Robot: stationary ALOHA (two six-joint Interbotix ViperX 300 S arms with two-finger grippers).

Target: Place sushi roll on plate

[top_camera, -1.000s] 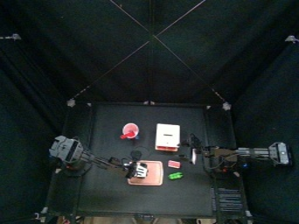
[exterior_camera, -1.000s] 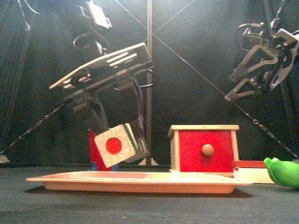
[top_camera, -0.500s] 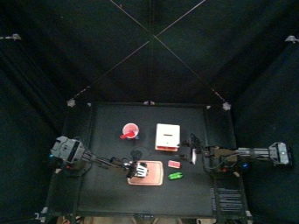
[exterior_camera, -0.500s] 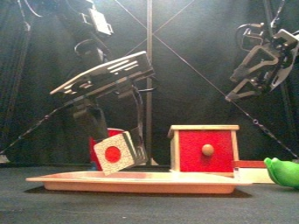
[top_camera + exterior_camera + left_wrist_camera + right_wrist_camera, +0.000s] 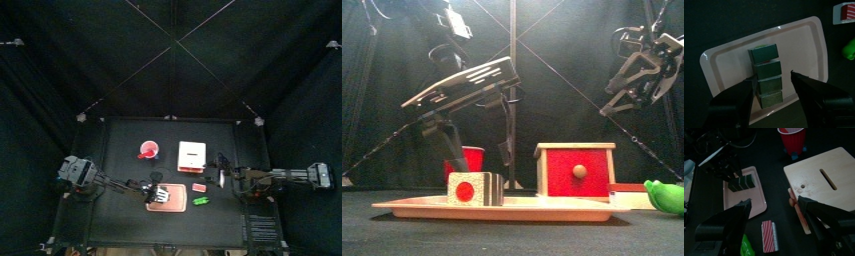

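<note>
While the sushi roll [image 5: 474,188] sits on the plate [image 5: 422,207], the left hand [image 5: 776,85] hangs over it, jaws apart.

Roll's underside and any jaw contact are hard to make out; the left wrist view shows a gap only on the right side. Right hand [image 5: 774,205] is raised at the right, jaws apart and empty. Green piece [image 5: 664,196] is cut off at the front view's edge. Black surface [image 5: 120,140] also carries the red cup [image 5: 147,151] and white box [image 5: 191,154]; black curtains enclose it.

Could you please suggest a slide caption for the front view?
Sushi roll resting on the plate, left hand open above it, right hand raised aside.
</note>
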